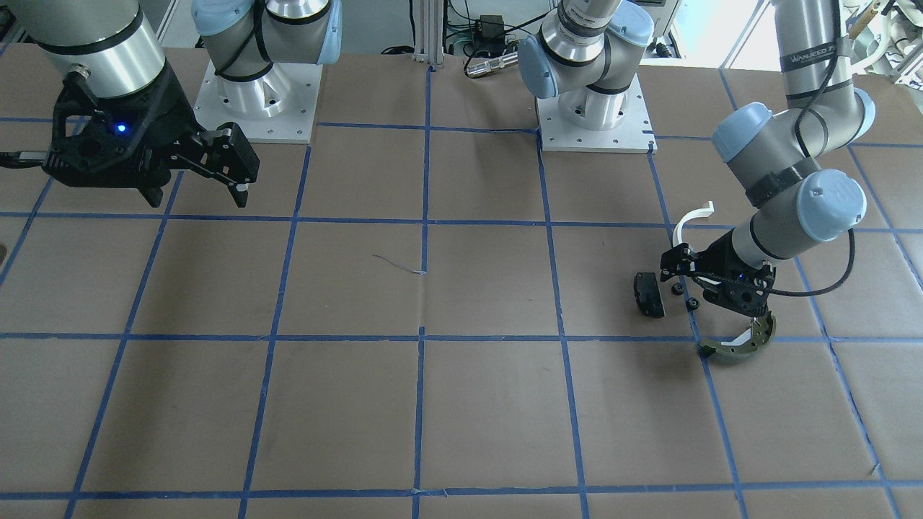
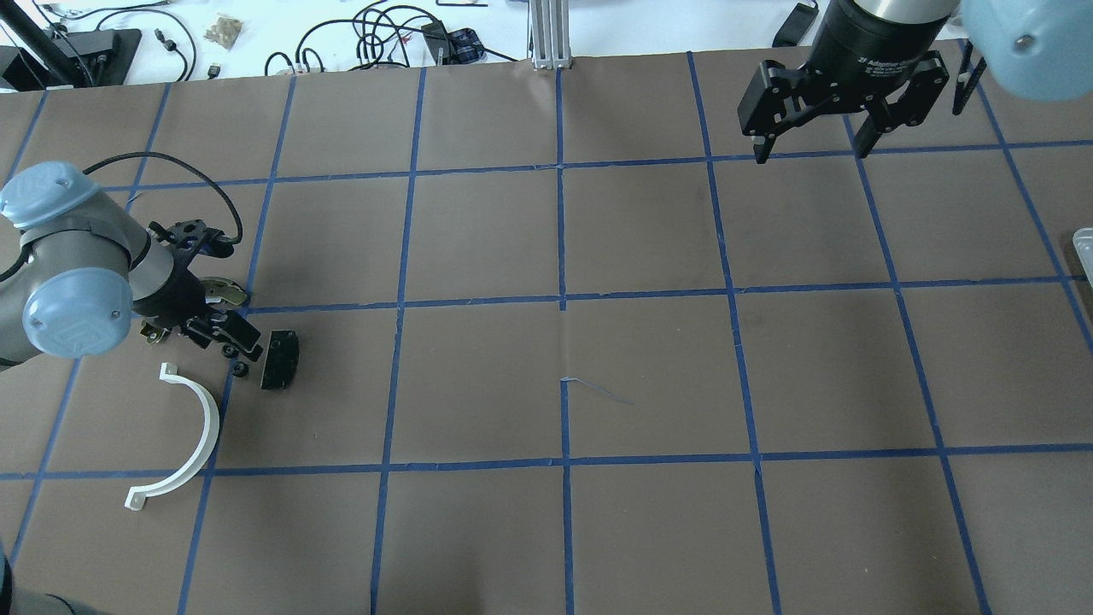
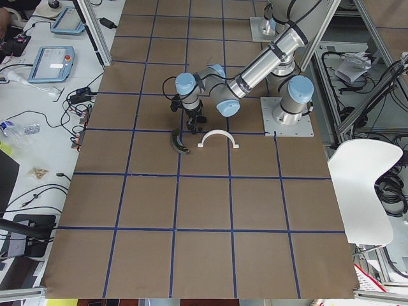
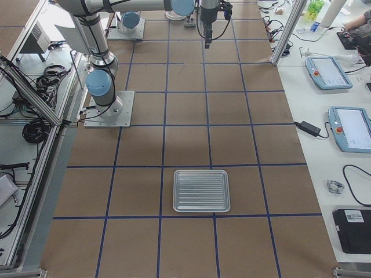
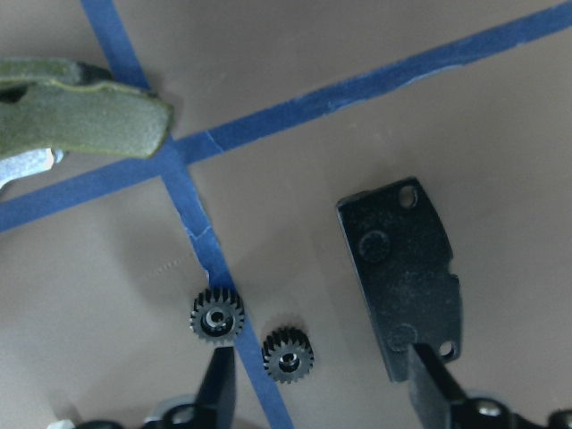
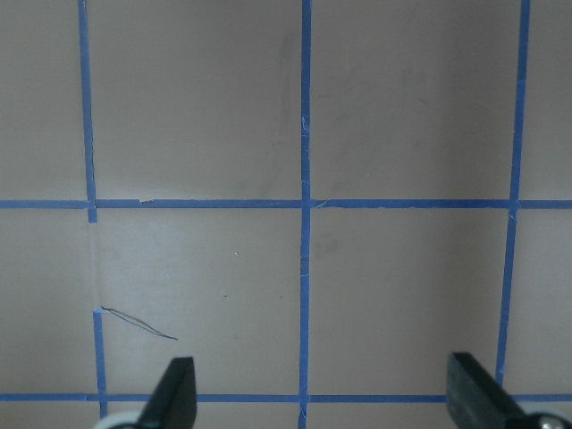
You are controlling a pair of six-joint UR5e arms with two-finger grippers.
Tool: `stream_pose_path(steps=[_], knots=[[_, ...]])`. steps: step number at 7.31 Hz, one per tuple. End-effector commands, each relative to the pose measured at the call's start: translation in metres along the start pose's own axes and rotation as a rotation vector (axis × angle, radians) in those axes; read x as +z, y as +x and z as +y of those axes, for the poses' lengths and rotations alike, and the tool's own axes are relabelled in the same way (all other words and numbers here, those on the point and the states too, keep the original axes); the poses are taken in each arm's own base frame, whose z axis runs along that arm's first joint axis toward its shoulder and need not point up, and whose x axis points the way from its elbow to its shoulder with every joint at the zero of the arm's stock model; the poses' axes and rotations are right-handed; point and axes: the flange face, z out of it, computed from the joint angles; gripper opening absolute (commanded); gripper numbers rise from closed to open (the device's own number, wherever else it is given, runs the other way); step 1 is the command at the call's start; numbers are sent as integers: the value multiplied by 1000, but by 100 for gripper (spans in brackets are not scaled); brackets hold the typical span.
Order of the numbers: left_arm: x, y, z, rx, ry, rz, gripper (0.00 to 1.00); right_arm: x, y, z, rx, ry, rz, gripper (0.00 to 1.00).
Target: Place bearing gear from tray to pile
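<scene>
Two small black toothed gears (image 5: pixel 217 315) (image 5: pixel 288 353) lie on the brown paper inside the pile, seen in the front view too (image 1: pixel 677 289). Around them are a black rectangular pad (image 5: pixel 402 277), an olive-green brake shoe (image 5: pixel 80 112) and a white half-ring (image 2: pixel 184 436). My left gripper (image 5: pixel 322 384) is open and empty, low over the gears, one finger near a gear and the other near the black pad. My right gripper (image 2: pixel 811 149) is open and empty, high over the far side of the table. The tray (image 4: pixel 202 190) is a ribbed metal sheet with nothing on it.
Blue tape lines grid the brown table cover. Both arm bases (image 1: pixel 256 101) (image 1: pixel 595 108) are bolted at the robot's edge. The tray's corner shows at the right edge of the overhead view (image 2: pixel 1084 248).
</scene>
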Motion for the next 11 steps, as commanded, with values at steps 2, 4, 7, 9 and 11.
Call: stream_pose_path(steps=[2,4,7,9,11], knots=[[-120,71,-50,-101,-55,-7,100,0,0,0,-1,0,0,100],[-214,155,-70,-201,-74,-24,100,0,0,0,-1,2,0,100],[-270,245,-55,-230,-21,-62,100,0,0,0,-1,3,0,100],[-263,274,-46,-176,-1,-81,98,0,1,0,2,3,0,100],[-271,277,-42,-161,126,-101,100,0,1,0,2,3,0,100]])
